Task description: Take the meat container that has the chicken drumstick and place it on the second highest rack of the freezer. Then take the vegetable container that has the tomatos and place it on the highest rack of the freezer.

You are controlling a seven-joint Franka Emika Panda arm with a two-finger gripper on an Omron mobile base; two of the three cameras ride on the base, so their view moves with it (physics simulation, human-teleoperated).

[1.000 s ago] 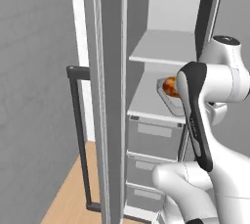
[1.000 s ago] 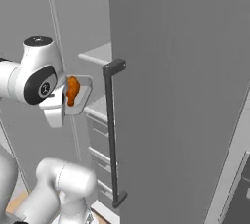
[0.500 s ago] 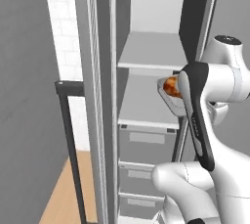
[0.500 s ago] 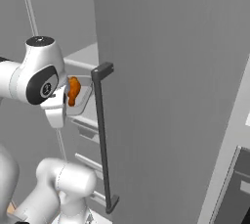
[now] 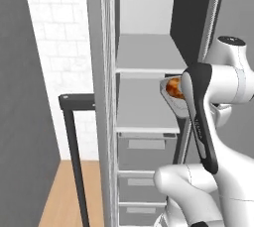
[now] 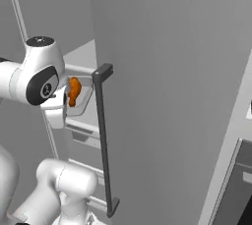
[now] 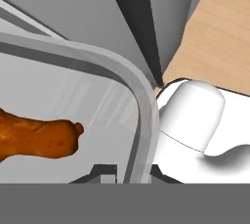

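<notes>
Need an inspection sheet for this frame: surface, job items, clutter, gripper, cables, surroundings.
Surface: second highest rack bare, flat, grey; highest rack above it also bare.
Job's things: chicken drumstick lies in a clear meat container, held at the freezer opening near second-rack level, not yet set down. Tomatoes: nothing seen.
Clutter: nothing seen.
Gripper: gripper shut on the container's rim.
Cables: nothing seen.
Surroundings: freezer door open, dark bar handle; drawers below the racks; white brick wall; wooden floor.
</notes>
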